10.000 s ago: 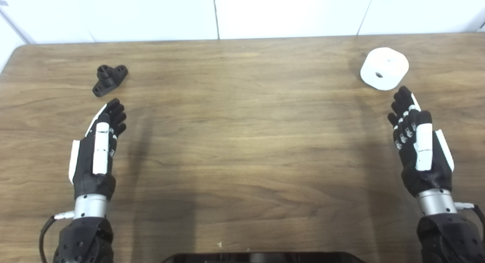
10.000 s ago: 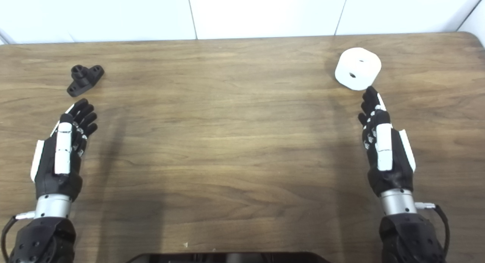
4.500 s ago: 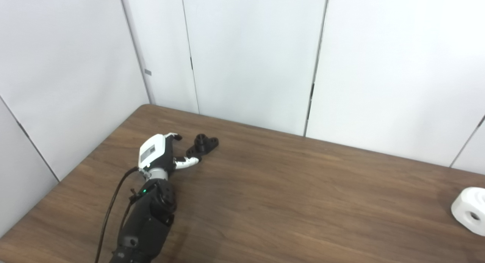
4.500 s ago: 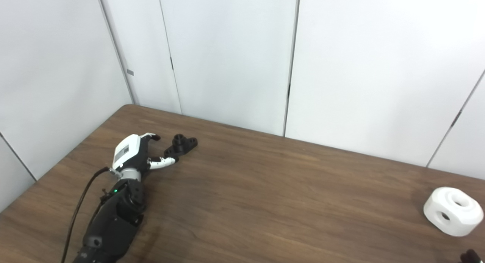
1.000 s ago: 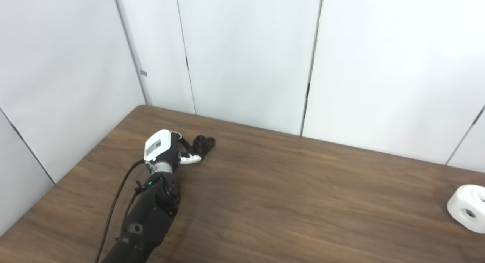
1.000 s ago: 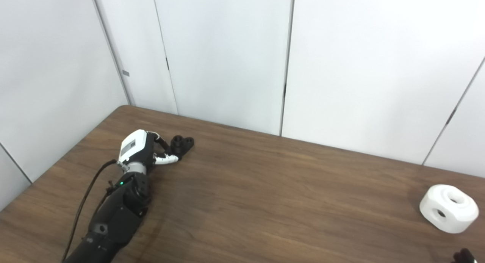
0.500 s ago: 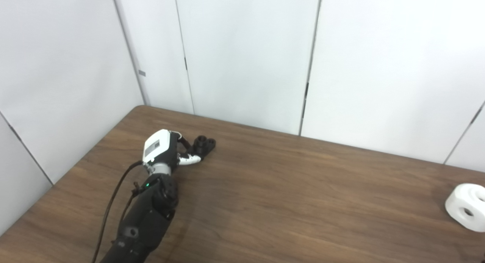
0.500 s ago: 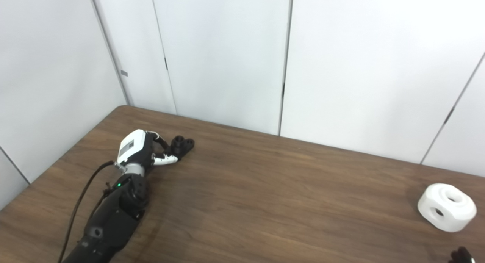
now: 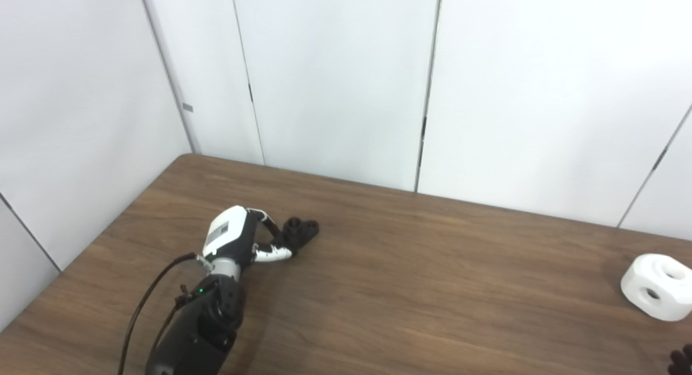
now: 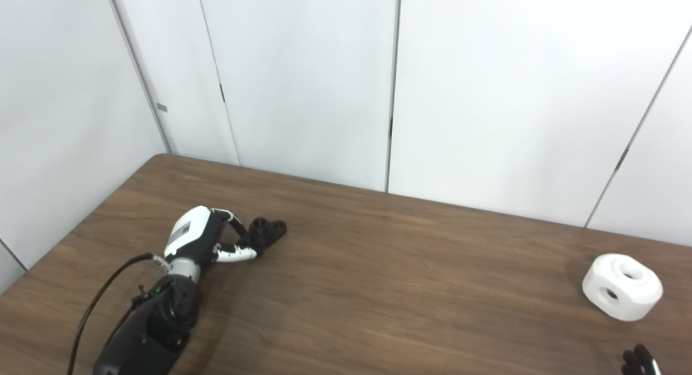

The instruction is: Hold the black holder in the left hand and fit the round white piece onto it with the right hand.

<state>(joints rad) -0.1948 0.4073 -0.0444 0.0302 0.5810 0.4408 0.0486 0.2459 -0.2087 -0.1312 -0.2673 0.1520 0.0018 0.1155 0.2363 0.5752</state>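
The left hand (image 9: 238, 240) lies low on the table (image 9: 432, 288) at the far left, its fingers (image 9: 265, 223) and thumb curled round the near end of the black holder (image 9: 300, 232); it seems to be pinching that end, with the holder apparently resting on the wood. To do this step well, I judge the hand should firm its hold on the base before lifting, leaving the holder's raised stub free and pointing up or toward the middle, so the other part can slide on without meeting the fingers

Of the right hand (image 10: 638, 361) only dark fingertips show at the near right edge, so I cannot tell whether it is spread or closed. The round white piece (image 10: 621, 287) sits on the table at the far right, just beyond those fingertips and well apart from the holder, a hole on top and one in its side

Between the two parts is bare wood, so nothing blocks bringing them together. White wall panels (image 9: 346, 83) stand behind the table's far edge
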